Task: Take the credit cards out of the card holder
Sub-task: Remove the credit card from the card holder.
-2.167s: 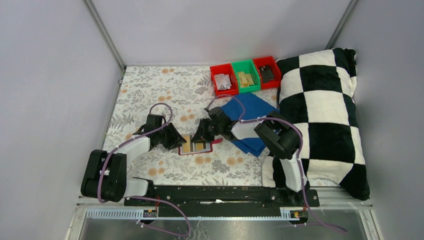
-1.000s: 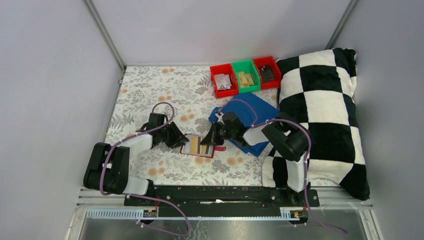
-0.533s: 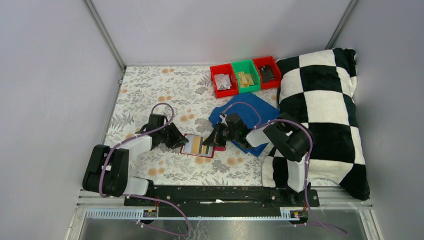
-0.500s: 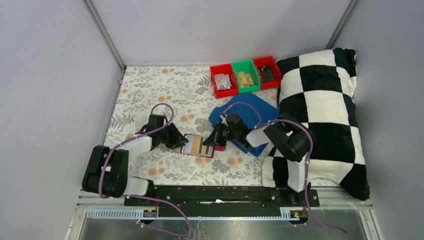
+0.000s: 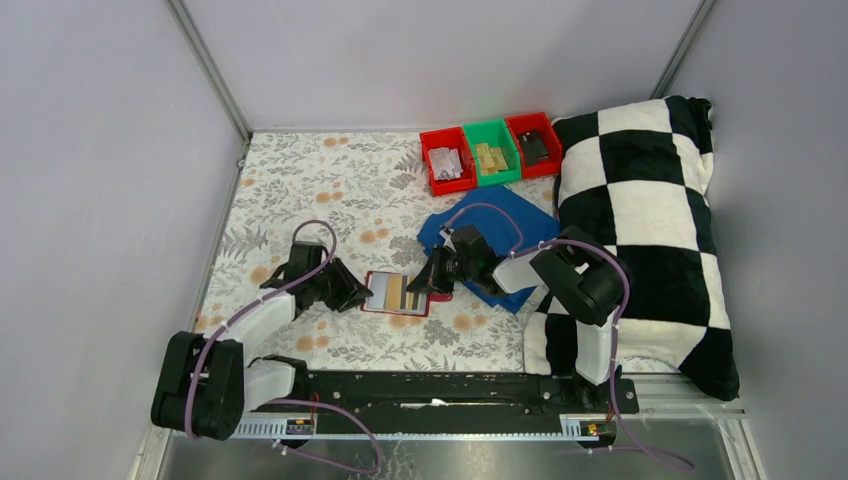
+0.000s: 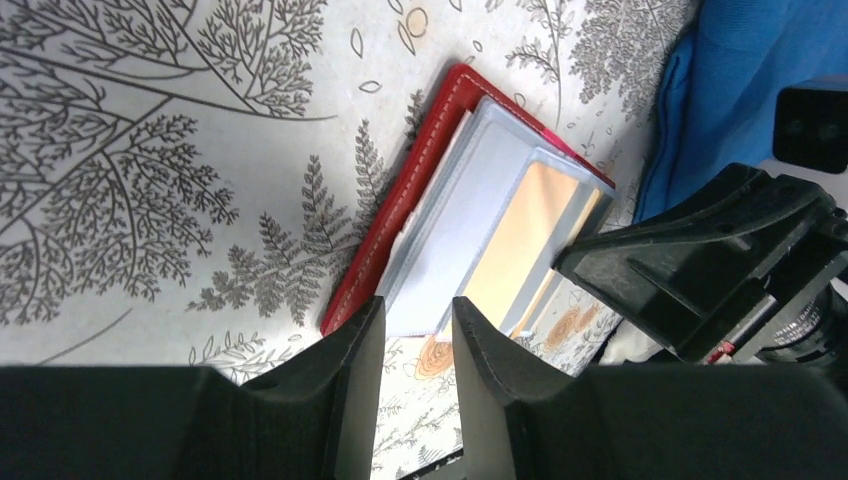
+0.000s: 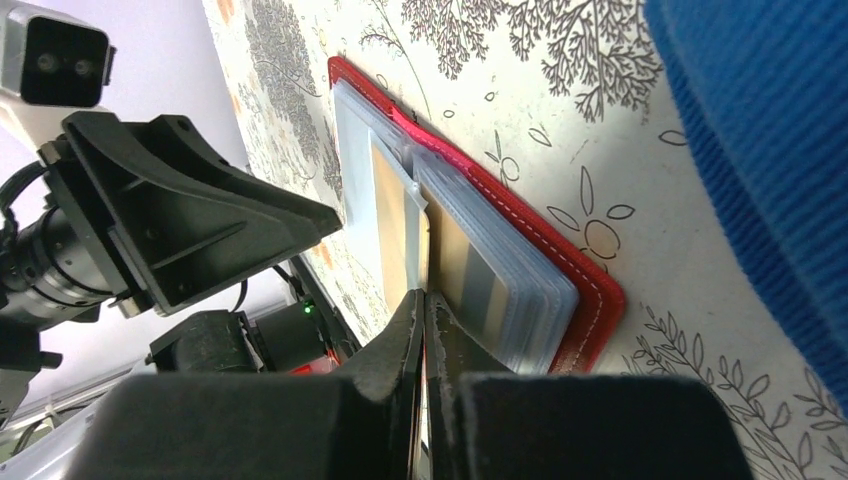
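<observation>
The red card holder [image 5: 398,293] lies open on the flowered cloth between my two grippers. In the left wrist view its red cover [image 6: 400,210] holds clear sleeves with a pale blue-white card [image 6: 440,270] and a tan-yellow card [image 6: 520,230]. My left gripper [image 6: 418,320] is open by a narrow gap, its tips at the pale card's near corner. My right gripper [image 7: 424,298] is shut on a clear sleeve leaf at the holder's [image 7: 580,290] middle, between the tan-yellow card [image 7: 390,220] and a stack of sleeves. A dark grey card shows as a strip beside the tan-yellow card.
A folded blue cloth [image 5: 500,240] lies just right of the holder, under the right arm. A red bin [image 5: 447,160], a green bin [image 5: 491,152] and another red bin [image 5: 533,142] stand at the back. A checkered pillow [image 5: 640,220] fills the right side.
The left arm has swung nearer and lower, its gripper still at the holder's left edge. Earlier the right gripper shifted the holder slightly right; it has held still since.
</observation>
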Available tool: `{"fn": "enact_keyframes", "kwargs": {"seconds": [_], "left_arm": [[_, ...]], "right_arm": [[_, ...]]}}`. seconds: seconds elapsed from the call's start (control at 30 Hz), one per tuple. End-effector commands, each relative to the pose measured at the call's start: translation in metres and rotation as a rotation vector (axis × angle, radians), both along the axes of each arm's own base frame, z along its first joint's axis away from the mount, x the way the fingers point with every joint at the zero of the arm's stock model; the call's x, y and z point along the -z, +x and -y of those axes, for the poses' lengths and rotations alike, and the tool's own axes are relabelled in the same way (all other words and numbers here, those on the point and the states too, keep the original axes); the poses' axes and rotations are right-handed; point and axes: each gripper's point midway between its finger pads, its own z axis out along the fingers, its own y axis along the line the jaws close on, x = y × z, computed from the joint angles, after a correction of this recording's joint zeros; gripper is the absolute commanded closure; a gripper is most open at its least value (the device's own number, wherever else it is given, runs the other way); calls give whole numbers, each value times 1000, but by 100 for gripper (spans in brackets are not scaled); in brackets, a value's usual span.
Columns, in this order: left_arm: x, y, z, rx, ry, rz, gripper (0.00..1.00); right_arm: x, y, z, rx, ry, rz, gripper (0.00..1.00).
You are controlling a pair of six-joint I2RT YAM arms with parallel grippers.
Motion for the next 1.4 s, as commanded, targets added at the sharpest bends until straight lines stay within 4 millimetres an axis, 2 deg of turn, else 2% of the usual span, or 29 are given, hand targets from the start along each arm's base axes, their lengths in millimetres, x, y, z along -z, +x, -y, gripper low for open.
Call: {"fn": "enact_keyframes", "kwargs": {"seconds": [0.0,0.1,0.17,0.33,0.6,0.7,0.97,1.23,1.37], "left_arm": [[-23,9,0,-4,16,62,64],[-32,17,4,14,20,94,63],[-36,24,13,41,-15,120,63],[-42,28,47,133,-149,139,63],[-34,28,72,176,-188,143,63],[-24,26,74,183,-169,122,64],[4,17,63,164,-97,54,65],[5,16,63,162,-102,61,65],[1,17,63,170,-100,70,66]], "right_arm": [[-8,4,1,-13,-20,34,94],[-8,4,1,-9,-14,35,84],[-6,5,1,2,-11,33,80],[-4,7,1,13,-9,30,79],[-5,7,-3,9,19,19,75],[-6,8,-6,13,34,12,76],[-11,9,-13,12,95,-1,79],[-12,10,-16,6,104,-3,84],[-4,11,-9,15,47,14,77]]}}
